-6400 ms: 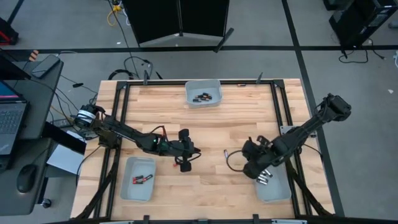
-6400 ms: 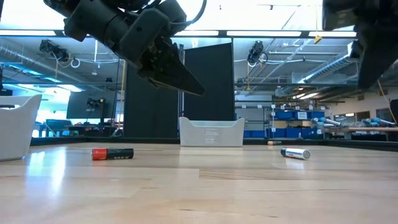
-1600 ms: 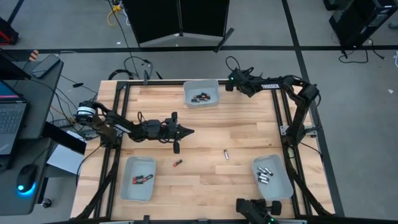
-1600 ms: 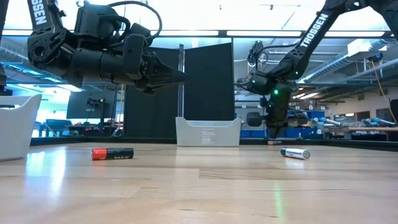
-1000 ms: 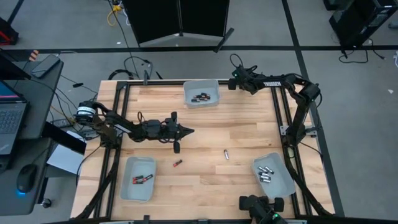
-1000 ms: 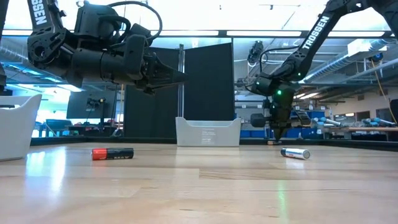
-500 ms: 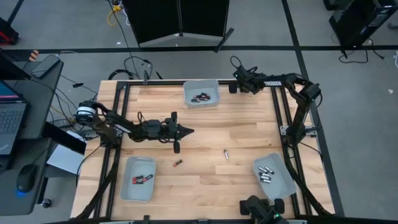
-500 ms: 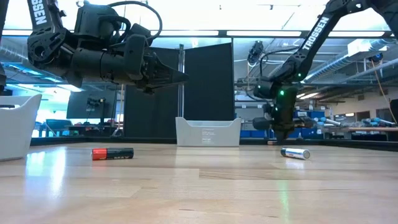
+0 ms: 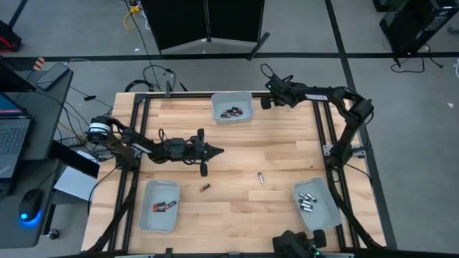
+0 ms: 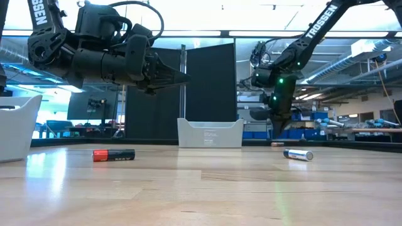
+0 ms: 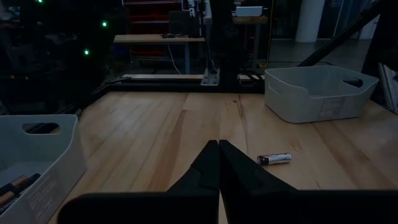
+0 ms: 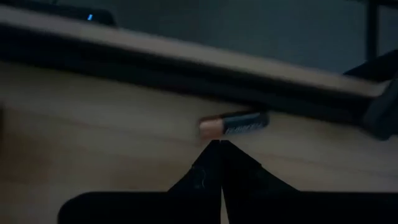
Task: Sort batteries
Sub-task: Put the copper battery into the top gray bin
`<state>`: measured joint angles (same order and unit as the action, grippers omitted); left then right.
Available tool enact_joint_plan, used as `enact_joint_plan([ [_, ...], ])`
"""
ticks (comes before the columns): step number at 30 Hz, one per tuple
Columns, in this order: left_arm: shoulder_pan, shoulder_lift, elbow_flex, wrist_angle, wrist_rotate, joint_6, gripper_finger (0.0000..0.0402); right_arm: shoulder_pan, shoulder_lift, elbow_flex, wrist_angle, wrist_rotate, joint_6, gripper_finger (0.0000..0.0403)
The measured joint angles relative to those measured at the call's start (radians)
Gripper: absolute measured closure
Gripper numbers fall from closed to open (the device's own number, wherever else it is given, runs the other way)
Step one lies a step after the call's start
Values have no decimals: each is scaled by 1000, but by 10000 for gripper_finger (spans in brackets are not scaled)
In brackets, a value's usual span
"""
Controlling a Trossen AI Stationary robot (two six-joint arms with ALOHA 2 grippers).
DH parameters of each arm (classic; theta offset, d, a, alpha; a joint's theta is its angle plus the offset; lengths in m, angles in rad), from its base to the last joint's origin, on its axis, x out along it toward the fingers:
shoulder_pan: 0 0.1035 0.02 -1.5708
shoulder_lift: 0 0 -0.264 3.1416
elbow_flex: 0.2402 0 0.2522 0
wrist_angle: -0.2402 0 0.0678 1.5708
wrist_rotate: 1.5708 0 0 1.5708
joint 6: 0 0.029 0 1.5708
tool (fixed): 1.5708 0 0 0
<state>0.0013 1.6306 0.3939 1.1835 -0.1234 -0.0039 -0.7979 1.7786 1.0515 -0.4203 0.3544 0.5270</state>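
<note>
My left gripper hangs shut above the middle of the table; its fingers point toward the right edge. A red-and-black battery and a silver battery lie loose on the wood; the silver one shows in the left wrist view as a battery. My right gripper is shut near the far edge, right of the far tray. Its tips stand just short of a copper-and-black battery lying by the table's far rim, without touching it.
The far tray holds black batteries. A near-left tray holds red-and-black ones, and a near-right tray holds silver ones. A black metal frame runs along the table's edges. Bare wood lies between the trays.
My right gripper has swung a long way, from over the near-right tray to the far edge, closer to the far tray, and has stayed shut. The left arm has shifted a little toward the far side, and the loose batteries have kept still.
</note>
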Motion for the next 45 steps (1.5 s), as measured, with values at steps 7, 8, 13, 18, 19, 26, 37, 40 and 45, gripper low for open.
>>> enact_joint_plan([
  [7,0,0,0,0,0,0,396,-32,35,0,28,35,12,393],
  [8,0,0,0,0,0,0,396,-33,47,0,45,37,11,393],
  [13,0,0,0,0,0,0,396,-34,96,1,112,41,11,393],
  [18,0,0,0,0,0,0,396,-27,100,0,66,32,-5,392],
  [19,0,0,0,0,0,0,396,-26,97,0,53,25,-6,392],
  [26,0,0,0,0,0,0,396,-2,91,0,15,-20,-24,392],
  [37,0,0,0,0,0,0,396,13,80,0,61,59,-34,392],
  [40,0,0,0,0,0,0,396,13,80,0,66,65,-52,392],
  [45,0,0,0,0,0,0,396,13,80,0,88,94,-60,392],
])
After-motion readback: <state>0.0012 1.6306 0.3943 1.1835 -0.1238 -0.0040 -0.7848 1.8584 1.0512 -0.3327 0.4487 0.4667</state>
